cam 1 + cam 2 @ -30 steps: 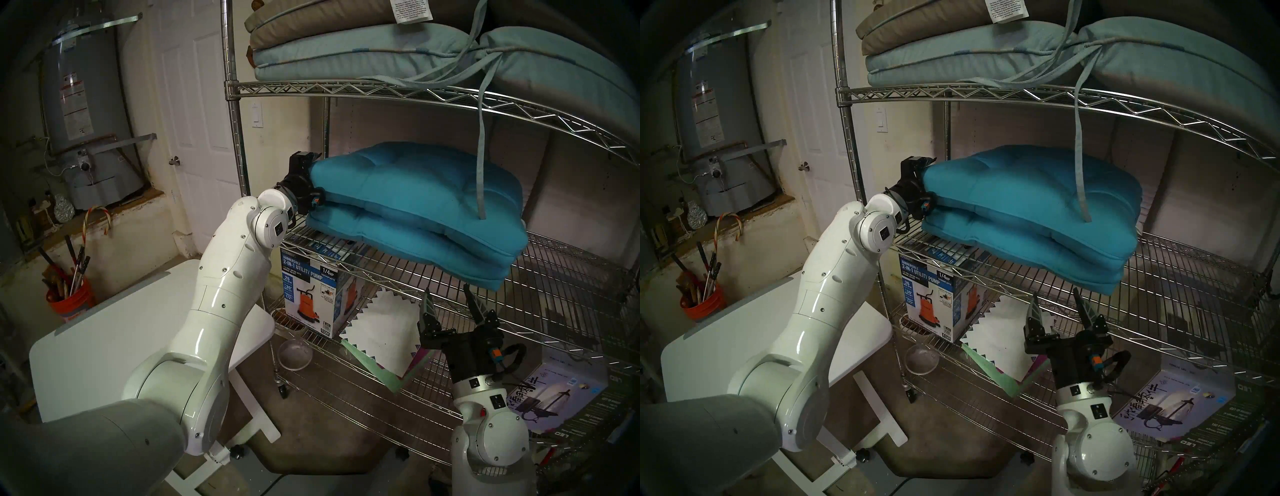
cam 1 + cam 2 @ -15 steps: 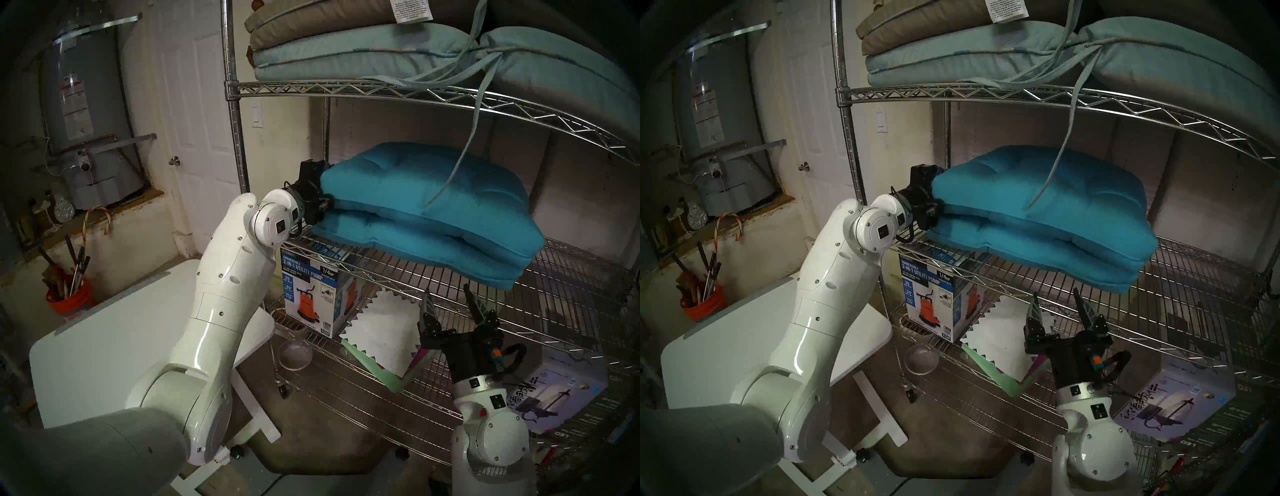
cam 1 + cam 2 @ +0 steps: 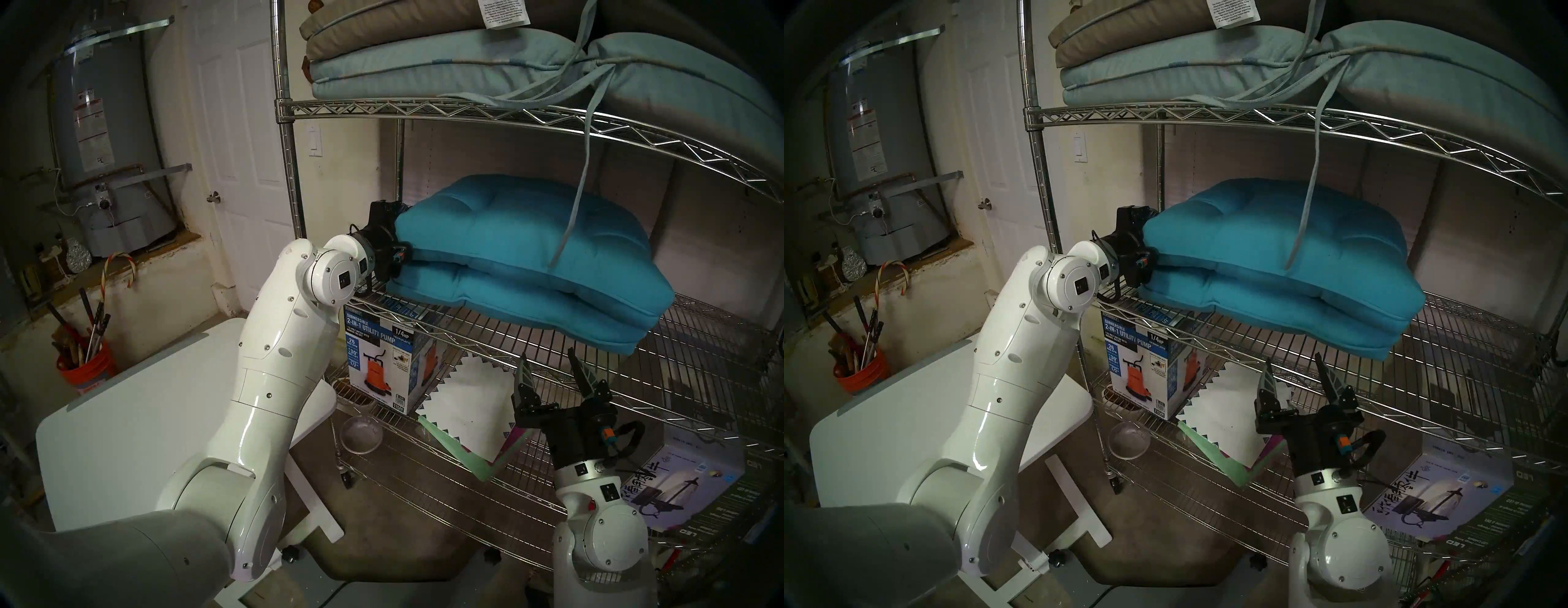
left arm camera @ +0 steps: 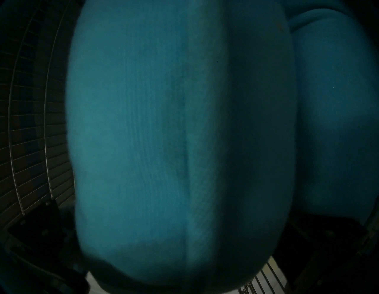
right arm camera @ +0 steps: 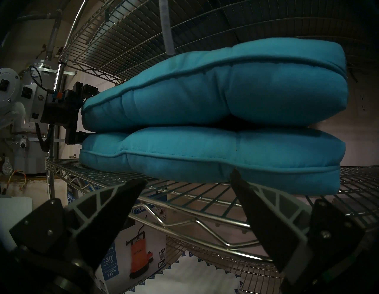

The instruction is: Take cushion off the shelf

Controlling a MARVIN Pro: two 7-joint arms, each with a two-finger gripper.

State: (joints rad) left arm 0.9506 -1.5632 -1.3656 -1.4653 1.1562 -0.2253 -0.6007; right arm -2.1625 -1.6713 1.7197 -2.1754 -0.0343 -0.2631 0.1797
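My left claw [image 3: 392, 237] is set wide over the left end of the top teal cushion [image 3: 522, 231], one finger above it and one in the seam below, and the cloth fills most of my left wrist view. That cushion lies on a second teal cushion [image 3: 509, 305] on the middle tier of the wire shelf [image 3: 488, 339]. Compared with a second ago, the pair has slid toward the right of the head view: the right corner now sits further along the shelf, and my left wrist sits farther from the steel post [image 3: 292, 178]. The pale tie strap [image 3: 577, 187] dangling from the light blue cushion [image 3: 424, 63] on the tier above swung left half a second ago and now hangs slanted across the top cushion. My right claw [image 3: 549, 367] has not moved; it stands empty with its fingers spread, tips just in front of the front edge of the middle tier.

Writing I can read: the box [image 3: 382, 361] on the lower tier says "SUBMERSIBLE 2-IN-1 UTILITY PUMP", "1/4 HP", and from my right wrist "30' MAX LIFT" and "1 YEAR". A second box [image 3: 687, 479] at lower right shows large Chinese characters and "LED". The white tag on the tan cushion [image 3: 382, 21] up top is too small to read.
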